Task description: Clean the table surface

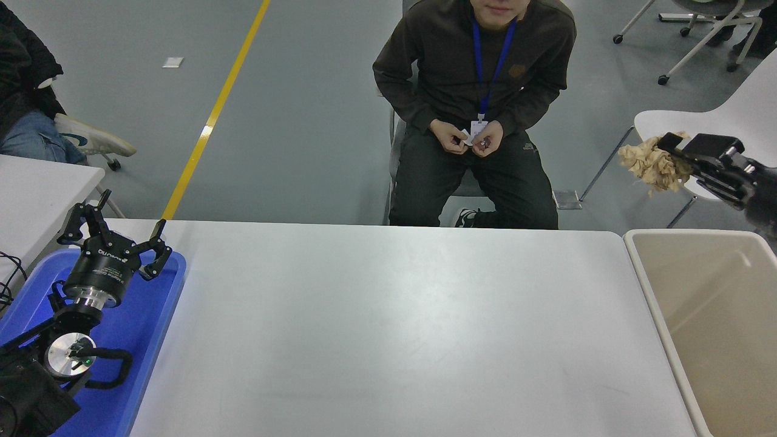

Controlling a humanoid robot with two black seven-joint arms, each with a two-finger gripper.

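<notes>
Table surface: the table surface [388,328], a wide, plain, matte white top with rounded far corners, fills the middle and lower part of the view; soft glare lies across its centre and a few faint scuffs show toward the near right.

Right gripper: the right gripper [674,155] reaches in from the right edge, raised above the level of the tabletop and beyond its far right corner, its black fingers clamped on a wad of paper.

Wad of paper: the crumpled tan wad of paper [652,165] hangs from the fingertips, seen against the grey floor and the white chair [722,103] behind it, clear of the table.

Bin: a beige bin [716,328] with a pale rim stands just beside the table's right edge, its mouth open to the camera; the wad hangs up the picture from its far rim.

Left gripper: the left gripper [115,233] is parked at the lower left over a blue tray [142,340], its fingers spread apart and holding nothing.

Blue tray: it sits at the table's left end, its right rim lying along the white top.

Person: a seated person [473,91] in a dark top with a blue lanyard faces the table's far edge, both hands together at a small white card.

Far left: part of a smaller white table [36,188] and a second seated person [24,91] show at the picture's edge.
</notes>
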